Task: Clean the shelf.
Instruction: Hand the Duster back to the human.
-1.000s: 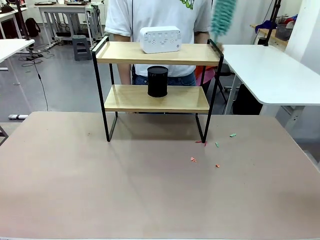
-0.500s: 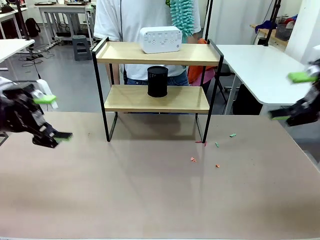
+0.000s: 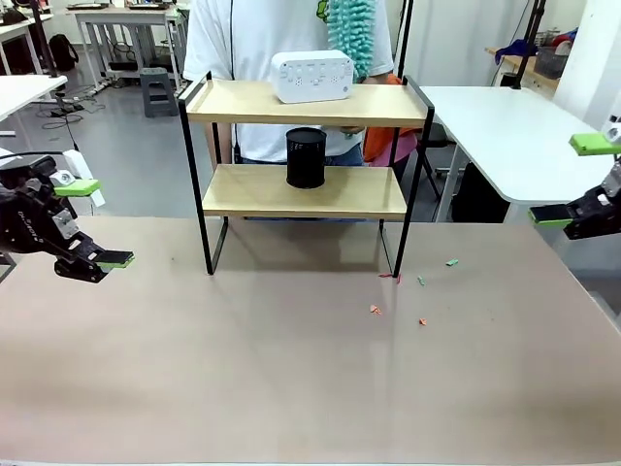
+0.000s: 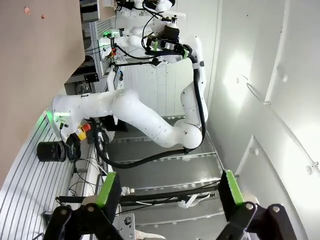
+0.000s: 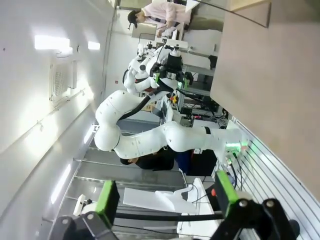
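Shelf (image 3: 304,192) at bench (image 3: 291,369) far edge, white box (image 3: 311,77) on top board, black cylinder (image 3: 306,157) on lower; left gripper (image 3: 94,224) and right gripper (image 3: 573,182) fingers apart, empty, at sides.

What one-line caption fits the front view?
Open left gripper and right gripper flank a shelf; a person holds a teal duster behind it.

No lettering is legible except "DOBOT" on the left gripper (all else too small or blurred).
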